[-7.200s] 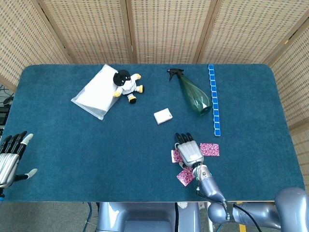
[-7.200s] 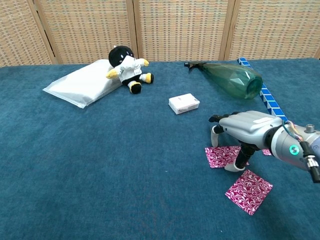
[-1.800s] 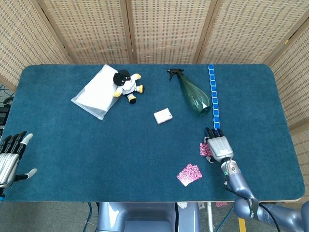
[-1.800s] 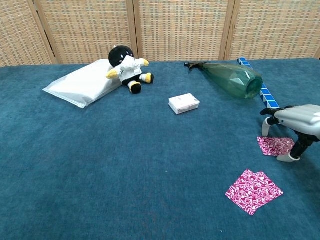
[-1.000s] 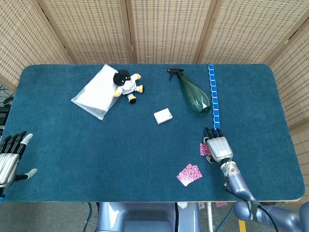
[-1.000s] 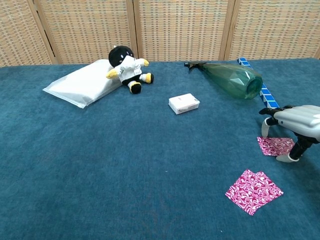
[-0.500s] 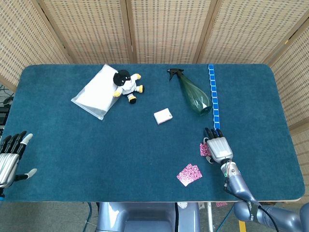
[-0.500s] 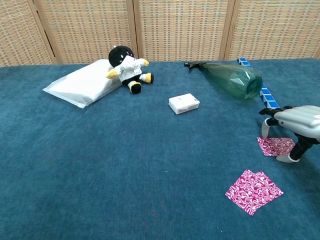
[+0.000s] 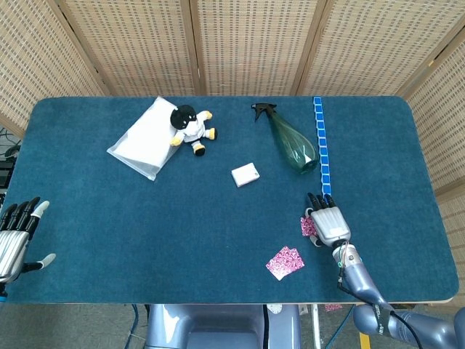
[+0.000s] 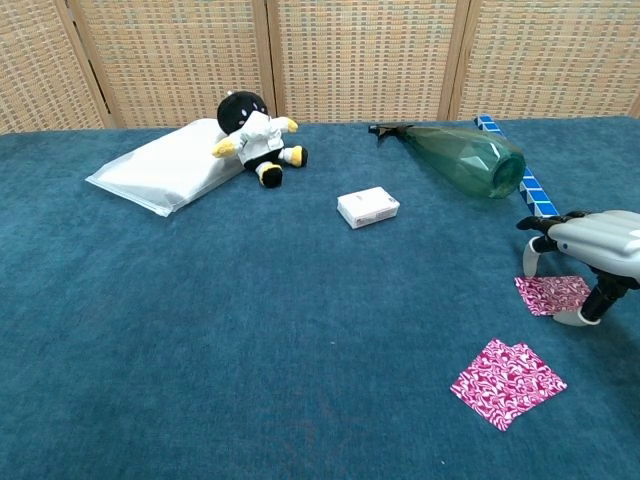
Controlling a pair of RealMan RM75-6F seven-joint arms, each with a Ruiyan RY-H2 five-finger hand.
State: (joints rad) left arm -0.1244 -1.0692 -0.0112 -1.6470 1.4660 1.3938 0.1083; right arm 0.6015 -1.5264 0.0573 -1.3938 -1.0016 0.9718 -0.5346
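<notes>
While my right hand (image 10: 590,245) arches with fingers apart, empty, over the pink cloth (image 10: 550,293) beside the spray bottle (image 10: 466,158), it looks thin and limp; pinch an edge.

Right hand (image 9: 330,224) palm-down over a pink patterned square (image 9: 308,225), fingers spread and pointing at the blue block strip (image 9: 321,147); contact can't be told. Two more pink patterned squares (image 9: 285,262) overlap nearer the front edge of the bench (image 9: 109,233). Left hand (image 9: 14,237) at the far left edge, fingers apart, holding nothing. Green spray bottle (image 9: 288,141) lies flat beside the strip. Small white box (image 9: 245,174) mid-bench. Plush doll (image 9: 190,129) rests against a white pouch (image 9: 144,139).
</notes>
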